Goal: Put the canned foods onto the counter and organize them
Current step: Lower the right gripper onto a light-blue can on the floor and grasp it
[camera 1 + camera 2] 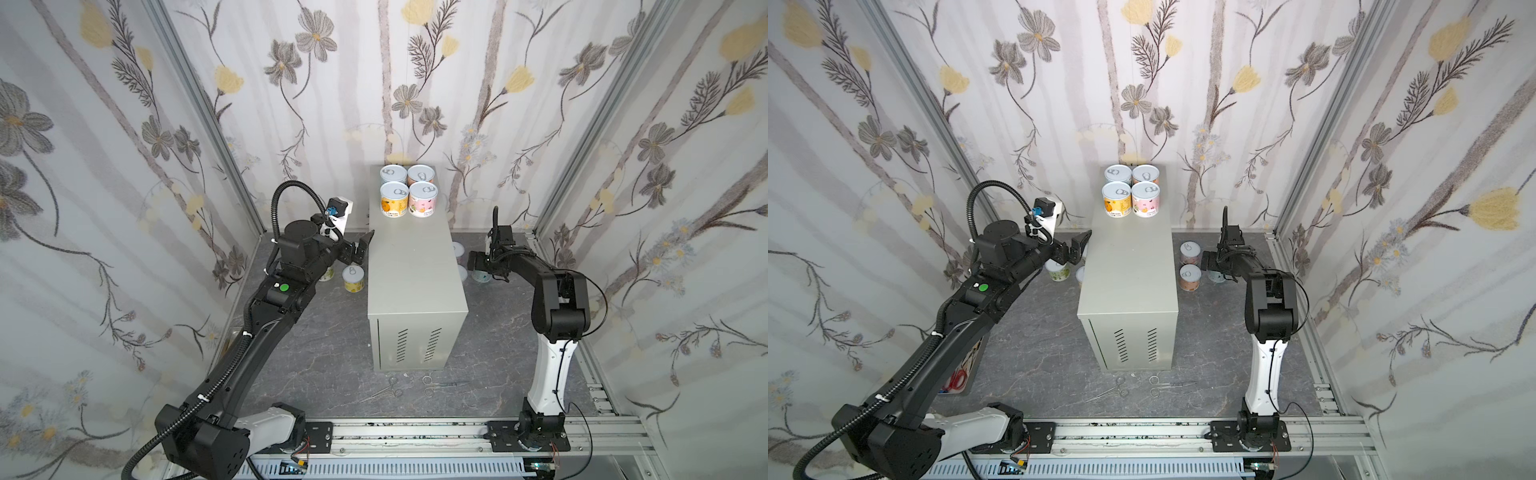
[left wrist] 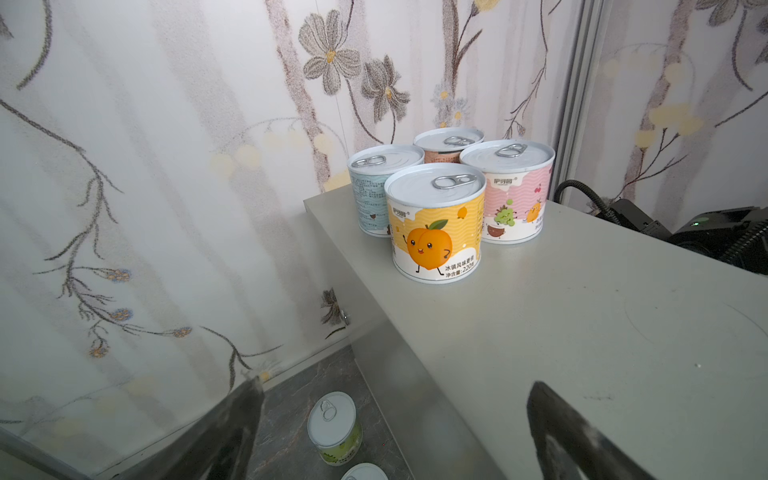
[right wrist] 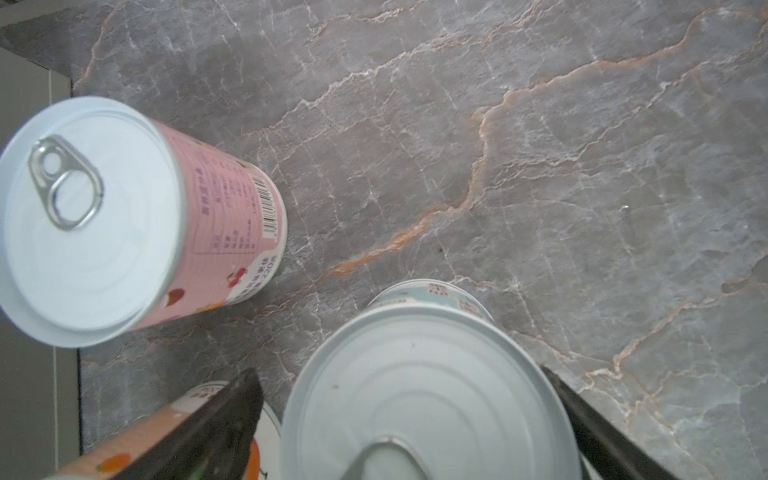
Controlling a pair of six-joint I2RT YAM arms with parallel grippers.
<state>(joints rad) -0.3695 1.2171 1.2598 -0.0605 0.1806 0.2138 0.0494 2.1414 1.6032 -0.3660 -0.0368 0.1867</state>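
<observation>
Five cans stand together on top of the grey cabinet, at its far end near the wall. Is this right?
Not five: four cans stand together on top of the grey cabinet, at its far end near the wall. The left wrist view shows this clearly.

Walls on three sides are all floral wallpaper, grey and yellow flowers over pale stripes, with metal posts running up the back corners. Floor is dark grey marble-look with thin orange veins. Light's soft and even.
</observation>
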